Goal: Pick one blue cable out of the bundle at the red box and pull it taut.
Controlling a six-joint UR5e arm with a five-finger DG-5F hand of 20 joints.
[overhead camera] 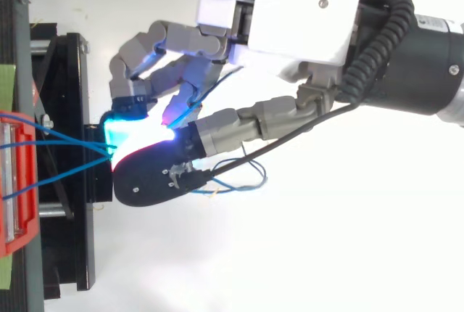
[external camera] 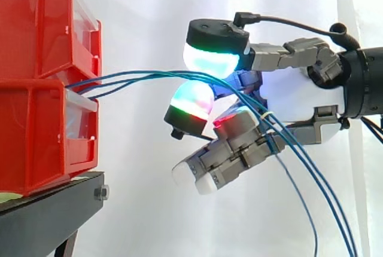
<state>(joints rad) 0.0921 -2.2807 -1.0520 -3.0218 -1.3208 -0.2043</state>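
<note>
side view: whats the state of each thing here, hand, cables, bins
hand, shut on the blue cables, fingers curled, glowing pads pinching them
blue cables, held; they run from the lower bin's front to the pads in a gentle arc, not fully taut, and hang slack behind the hand
red bins, stacked two high, upright on the black stand

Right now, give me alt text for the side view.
The hand, reaching in from the right, pinches blue cables between glowing fingers; they run left into the stacked red bins and trail down to the lower right.
</note>
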